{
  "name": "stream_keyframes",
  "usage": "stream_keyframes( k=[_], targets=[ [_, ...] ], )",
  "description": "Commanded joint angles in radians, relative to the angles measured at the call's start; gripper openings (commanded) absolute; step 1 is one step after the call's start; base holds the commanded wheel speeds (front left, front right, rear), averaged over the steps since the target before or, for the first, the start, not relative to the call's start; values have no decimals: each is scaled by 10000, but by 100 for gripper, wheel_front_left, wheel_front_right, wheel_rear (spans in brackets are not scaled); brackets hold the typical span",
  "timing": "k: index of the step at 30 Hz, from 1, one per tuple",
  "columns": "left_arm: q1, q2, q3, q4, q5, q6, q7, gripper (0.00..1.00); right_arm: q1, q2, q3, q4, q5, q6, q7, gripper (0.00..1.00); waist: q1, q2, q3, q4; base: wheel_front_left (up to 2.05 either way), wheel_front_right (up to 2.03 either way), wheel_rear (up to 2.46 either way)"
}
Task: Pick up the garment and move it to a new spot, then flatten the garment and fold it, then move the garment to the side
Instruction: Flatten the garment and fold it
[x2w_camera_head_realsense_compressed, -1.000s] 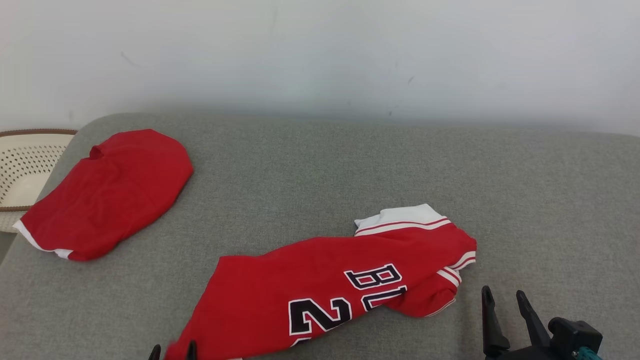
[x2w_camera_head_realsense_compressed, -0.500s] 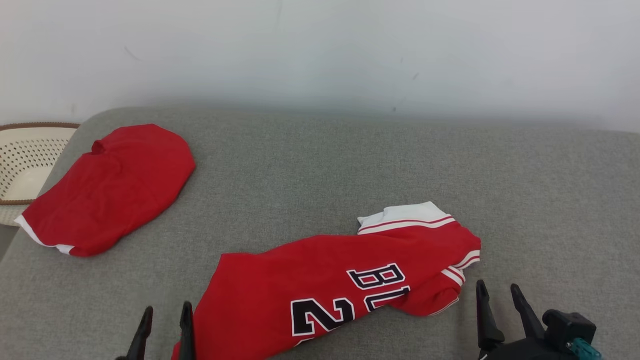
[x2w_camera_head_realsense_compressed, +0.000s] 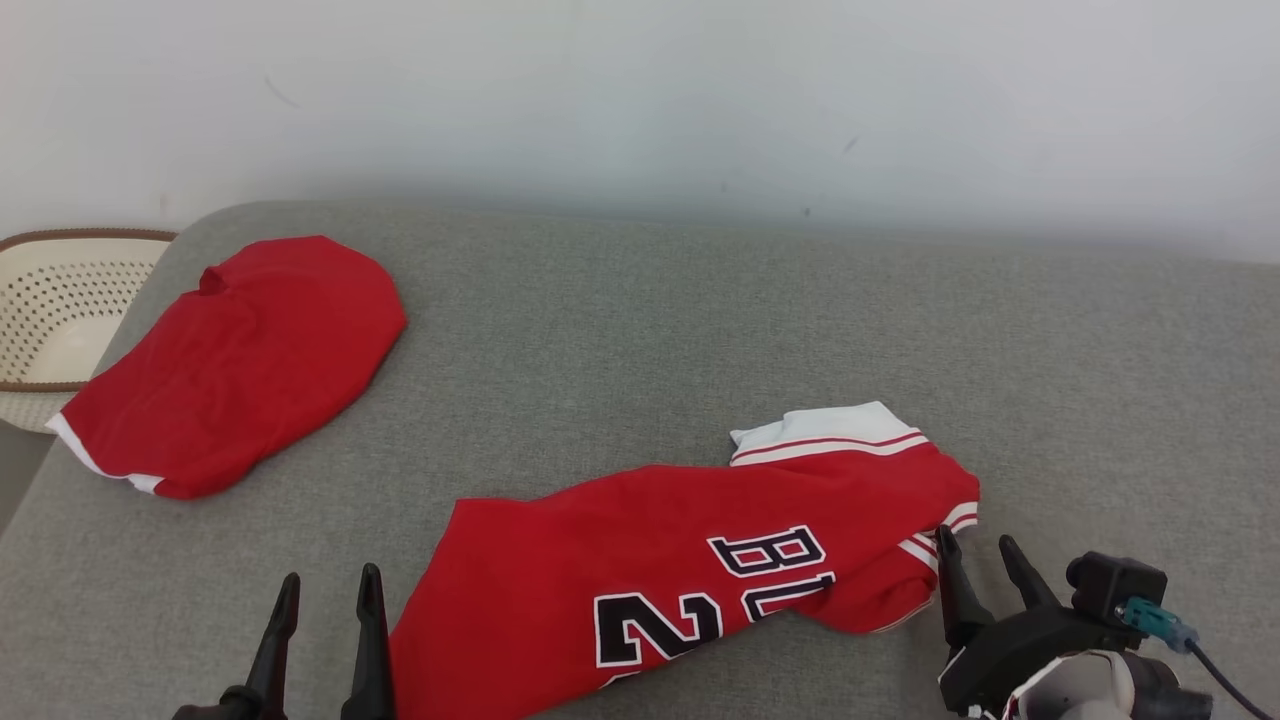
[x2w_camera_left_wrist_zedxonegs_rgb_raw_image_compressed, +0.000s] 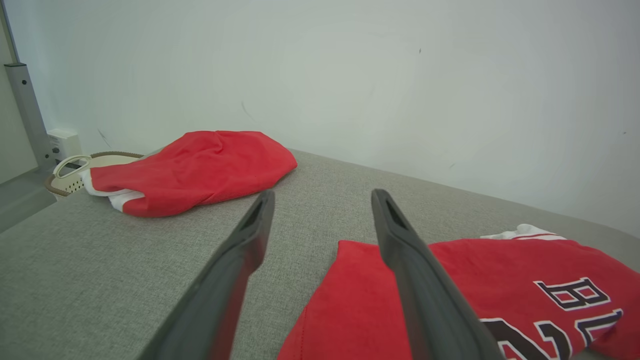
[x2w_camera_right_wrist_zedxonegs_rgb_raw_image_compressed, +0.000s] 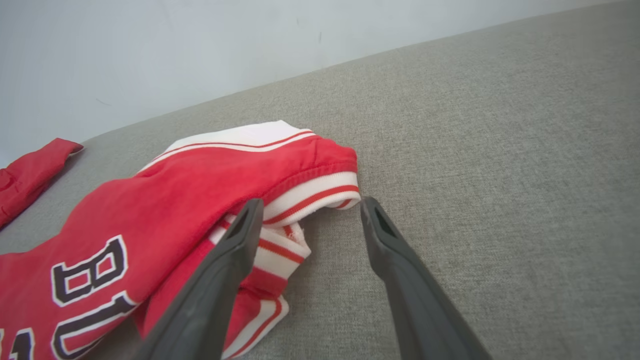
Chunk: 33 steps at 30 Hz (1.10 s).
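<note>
The garment (x2w_camera_head_realsense_compressed: 690, 570) is a red jersey with black-and-white lettering and white striped trim, lying crumpled lengthwise on the grey cushion (x2w_camera_head_realsense_compressed: 640, 330). My left gripper (x2w_camera_head_realsense_compressed: 330, 578) stands open just left of its lower-left hem, and in the left wrist view the left gripper (x2w_camera_left_wrist_zedxonegs_rgb_raw_image_compressed: 324, 195) has the red hem (x2w_camera_left_wrist_zedxonegs_rgb_raw_image_compressed: 360, 300) beneath its right finger. At the jersey's right end my right gripper (x2w_camera_head_realsense_compressed: 975, 542) is open. The right wrist view has the striped sleeve cuff (x2w_camera_right_wrist_zedxonegs_rgb_raw_image_compressed: 315, 192) lying between the right gripper's (x2w_camera_right_wrist_zedxonegs_rgb_raw_image_compressed: 311, 202) fingertips, unclamped.
A second red garment (x2w_camera_head_realsense_compressed: 240, 360) lies folded at the cushion's far left, also in the left wrist view (x2w_camera_left_wrist_zedxonegs_rgb_raw_image_compressed: 200, 167). A cream perforated basket (x2w_camera_head_realsense_compressed: 50, 310) sits beyond the left edge. A pale wall runs behind. Bare grey cushion stretches to the right and back.
The head camera has shifted slightly. My left gripper has risen into view beside the hem. My right gripper has moved in and forward until its tips reach the sleeve cuff.
</note>
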Motion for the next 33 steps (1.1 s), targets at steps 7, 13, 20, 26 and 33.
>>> stream_keyframes(
  k=[7, 13, 20, 26, 33],
  targets=[
    [48, -70, -66, 47, 118, -88, -38, 100, -1200, -153, 185, 1733, 1206, 5, 485, 100, 0, 0, 131, 445, 0, 0, 0],
    [-3, -80, -46, 69, 132, -149, -38, 100, -1877, -182, 549, 2560, 2025, 5, 159, 0, 0, 0, 178, 606, 0, 0, 0],
    [-16, -85, -60, 86, 0, -70, -38, 100, -2384, -509, 1203, 2855, 2152, 5, -719, 0, 0, 0, 201, 506, 0, 0, 0],
    [13, -84, -159, 166, -69, -60, -38, 100, -2519, -917, 1291, 2504, 2182, 5, -871, 0, 0, 0, 221, 295, 0, 0, 0],
    [15, -84, -266, 231, -169, -1, -38, 100, -1903, -1473, 753, 952, 2141, 5, -244, 0, 0, 0, 238, 58, 0, 0, 0]
  ],
)
